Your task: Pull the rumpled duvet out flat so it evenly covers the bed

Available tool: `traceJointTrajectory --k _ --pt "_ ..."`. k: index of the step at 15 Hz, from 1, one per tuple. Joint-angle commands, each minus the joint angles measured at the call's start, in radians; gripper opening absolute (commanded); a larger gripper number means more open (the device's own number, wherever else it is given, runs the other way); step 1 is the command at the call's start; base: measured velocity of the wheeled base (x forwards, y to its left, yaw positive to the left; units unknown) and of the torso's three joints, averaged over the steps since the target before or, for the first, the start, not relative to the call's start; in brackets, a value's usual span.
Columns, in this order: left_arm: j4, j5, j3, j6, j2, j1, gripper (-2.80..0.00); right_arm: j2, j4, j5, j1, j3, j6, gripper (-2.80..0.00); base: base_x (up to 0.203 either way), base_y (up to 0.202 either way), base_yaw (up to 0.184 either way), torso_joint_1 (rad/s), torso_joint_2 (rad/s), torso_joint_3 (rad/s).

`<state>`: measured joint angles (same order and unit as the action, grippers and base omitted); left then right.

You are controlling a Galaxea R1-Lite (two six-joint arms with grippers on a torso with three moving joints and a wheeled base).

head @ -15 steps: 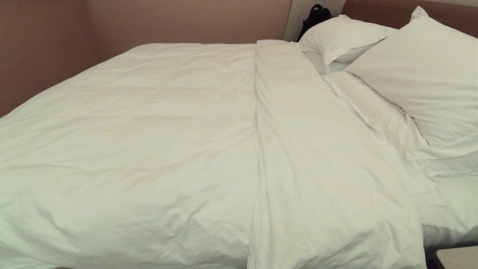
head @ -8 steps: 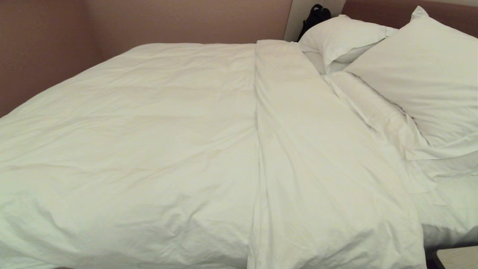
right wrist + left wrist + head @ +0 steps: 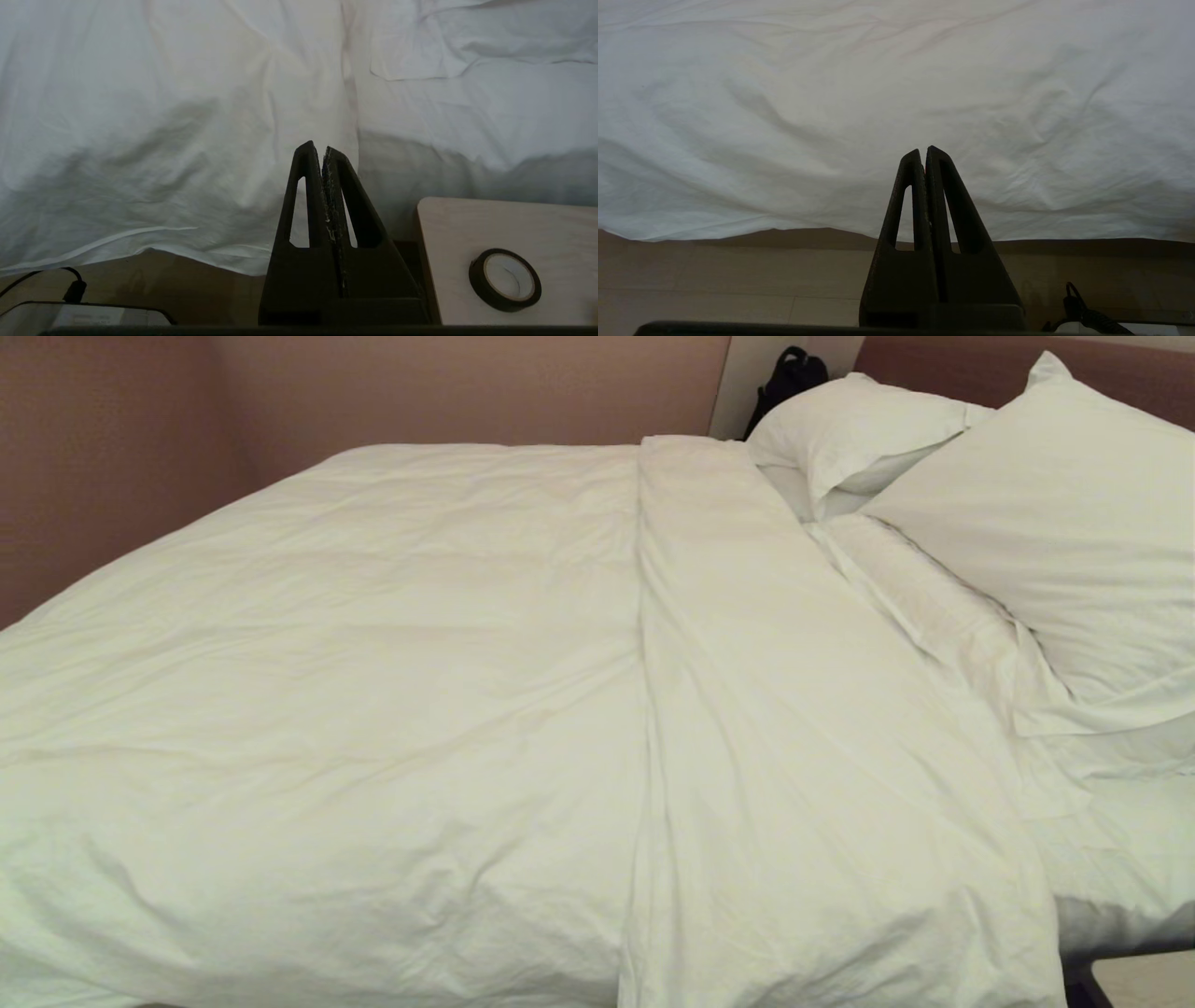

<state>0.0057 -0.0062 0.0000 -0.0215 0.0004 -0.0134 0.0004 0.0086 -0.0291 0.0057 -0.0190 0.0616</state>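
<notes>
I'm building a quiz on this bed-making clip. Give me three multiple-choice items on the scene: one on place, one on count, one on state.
1. Where does the tape roll lie?
A on the duvet
B on the wooden stand
C on the floor

2. How many pillows show in the head view?
A two
B four
C none

3. How is the right gripper?
A open
B shut, empty
C shut on cloth

Answers:
1 B, it rests on the stand beside the bed.
2 A, two lie by the headboard.
3 B, fingers pressed together, short of the duvet.
</notes>
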Motion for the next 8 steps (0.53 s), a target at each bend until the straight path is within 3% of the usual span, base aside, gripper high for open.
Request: traceJointTrajectory --k 1,8 --pt "0.0 0.0 0.0 0.0 0.0 0.0 -2.8 0.0 0.001 0.003 0.0 0.017 0.001 -2.8 0.0 0.0 0.0 0.0 0.0 0.0" --pt "0.0 0.0 0.0 0.0 0.0 0.0 -2.8 0.0 -0.002 0.003 -0.001 0.019 -0.017 -2.8 0.0 0.0 0.0 0.0 0.0 0.0"
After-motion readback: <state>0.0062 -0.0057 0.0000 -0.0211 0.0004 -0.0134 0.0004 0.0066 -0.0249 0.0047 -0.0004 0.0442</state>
